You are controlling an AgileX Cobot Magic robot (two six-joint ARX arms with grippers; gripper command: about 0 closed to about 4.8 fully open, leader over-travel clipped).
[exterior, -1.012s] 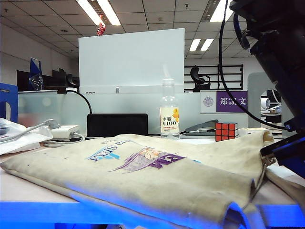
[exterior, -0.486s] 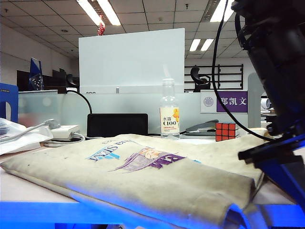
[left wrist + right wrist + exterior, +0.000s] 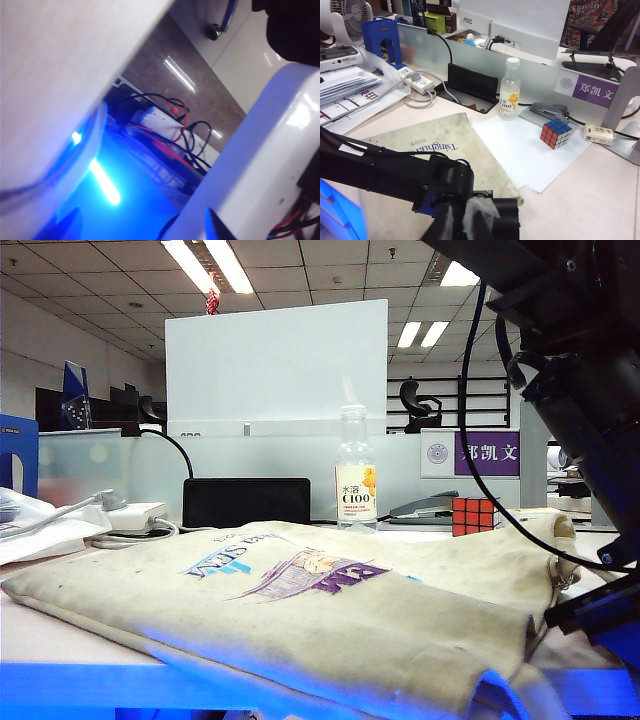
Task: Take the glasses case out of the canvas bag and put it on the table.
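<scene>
The beige canvas bag (image 3: 300,610) lies flat on the table (image 3: 60,635), logo side up; from above the bag (image 3: 435,145) shows its printed text. The glasses case is hidden. My left arm reaches across to the bag's right end, where its gripper (image 3: 595,618) hangs low at the blue front edge. In the left wrist view the left gripper (image 3: 140,227) is open, its fingertips (image 3: 67,225) wide apart with nothing between, looking under the table edge. My right gripper (image 3: 465,225) hovers high above the table, its white-taped fingers (image 3: 480,217) close together and empty.
Behind the bag stand a plastic bottle (image 3: 356,472), a Rubik's cube (image 3: 556,133) on white paper sheets (image 3: 530,155), a stapler (image 3: 547,110) and a black stand (image 3: 246,502). A power strip (image 3: 421,82) and papers (image 3: 350,85) lie at the left. Cables (image 3: 175,125) lie on the floor below.
At the bag's right end the left arm has shifted: its gripper swung in toward the bag, then dropped lower and back toward the right. The bag and the right arm have not moved.
</scene>
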